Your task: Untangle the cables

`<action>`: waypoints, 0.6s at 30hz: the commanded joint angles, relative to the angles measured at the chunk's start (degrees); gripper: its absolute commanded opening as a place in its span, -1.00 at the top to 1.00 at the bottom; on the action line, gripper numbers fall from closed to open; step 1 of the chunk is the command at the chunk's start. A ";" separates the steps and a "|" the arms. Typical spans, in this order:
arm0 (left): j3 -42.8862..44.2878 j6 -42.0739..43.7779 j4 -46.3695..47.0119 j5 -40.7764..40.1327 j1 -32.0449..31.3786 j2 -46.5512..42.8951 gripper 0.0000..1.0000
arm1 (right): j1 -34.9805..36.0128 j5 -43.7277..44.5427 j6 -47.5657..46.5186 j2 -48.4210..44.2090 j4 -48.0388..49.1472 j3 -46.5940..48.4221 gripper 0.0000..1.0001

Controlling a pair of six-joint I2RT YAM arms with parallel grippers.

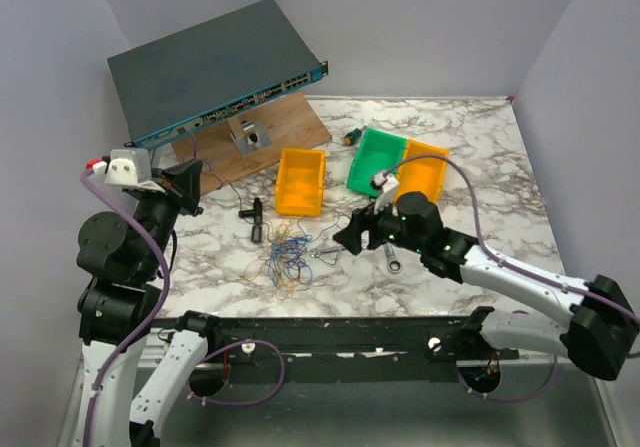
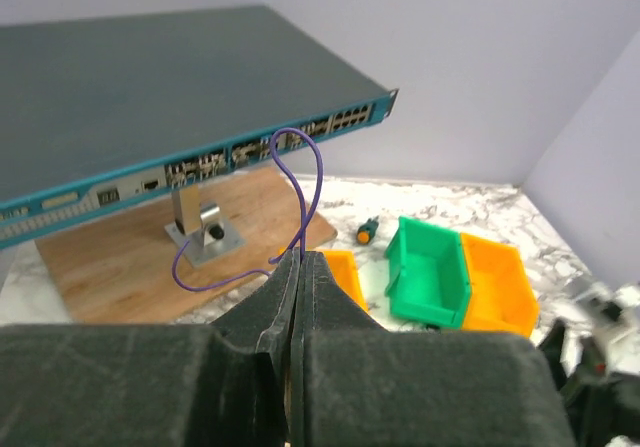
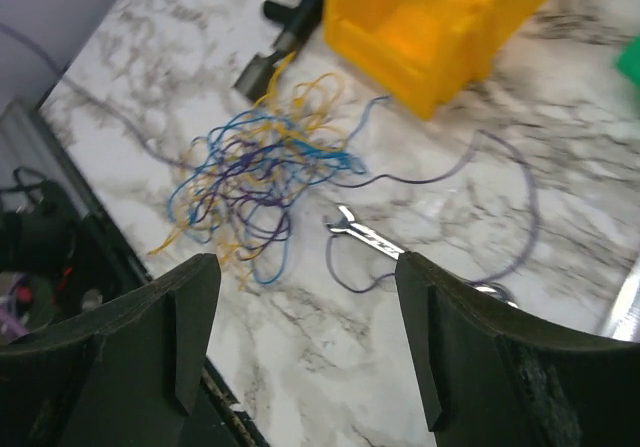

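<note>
1. The tilted grey-teal metal network switch overhung its wooden board. Any wire lifted near its port row could have snagged there.
2. The open yellow plastic bin sat just beside the tangle, so a dragged strand could have hooked its corner.
3. The cables, a knot of hair-thin blue, yellow and purple threads, lay on the marbled table between the arms. A hard pull on one strand risked tightening the knot.
4. The right gripper hovered empty with its jaws spread wide, near a small silver wrench. Closing there could have taken metal instead of wire.
5. The left gripper, raised at the left, was pinched tight on a thin purple wire. Such a thread could have slipped free.
</note>
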 commanded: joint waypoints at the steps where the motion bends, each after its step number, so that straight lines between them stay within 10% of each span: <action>1: 5.27 0.88 1.51 3.47 0.36 1.01 1.00 | 4.86 -16.88 -6.59 8.24 13.85 3.90 -0.58; 18: 14.50 -0.70 -0.46 7.45 0.35 4.59 1.00 | 13.57 -9.18 -12.00 32.13 24.19 18.43 -0.32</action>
